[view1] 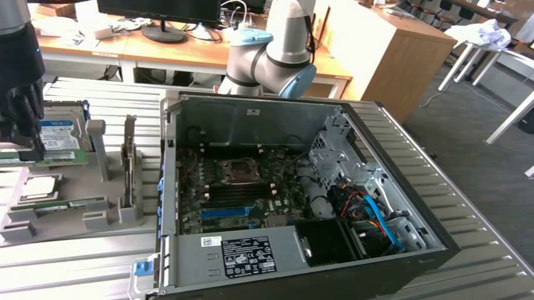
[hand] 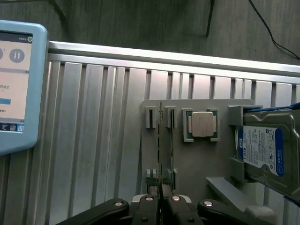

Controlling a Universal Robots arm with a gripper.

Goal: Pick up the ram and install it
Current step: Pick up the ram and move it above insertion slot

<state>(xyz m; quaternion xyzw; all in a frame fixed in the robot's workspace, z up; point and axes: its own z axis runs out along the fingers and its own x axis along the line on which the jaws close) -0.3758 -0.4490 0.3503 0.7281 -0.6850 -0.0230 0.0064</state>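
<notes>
Your gripper [hand: 160, 200] has its fingers pressed together on the ram [hand: 160, 140]. In the wrist view you see the ram edge-on, one thin line running away from the fingertips over the grey holder [hand: 197, 159]. The stick is out of its slots and hangs clear above them.

In the exterior view the gripper [view1: 32, 149] is a dark mass cropped by the frame's edge. The ram [view1: 59, 157] is a green strip right at its tip, partly covered by it. A second green stick [view1: 75, 205] lies at the holder's near end.

The hard drive [hand: 262, 150] is cut off by the picture's edge, and the processor chip [hand: 202, 124] lies flat in its pocket beside it. The text on the pendant screen [hand: 18, 79] is too small to read.

Everything stands on a ribbed aluminium table [view1: 476, 262]. The open computer case [view1: 250, 122] lies just beside the holder, on the exterior view's right of it, with the motherboard [view1: 242, 194] exposed. Behind the table you have wooden desks [view1: 184, 53] and a monitor [view1: 159, 9].
</notes>
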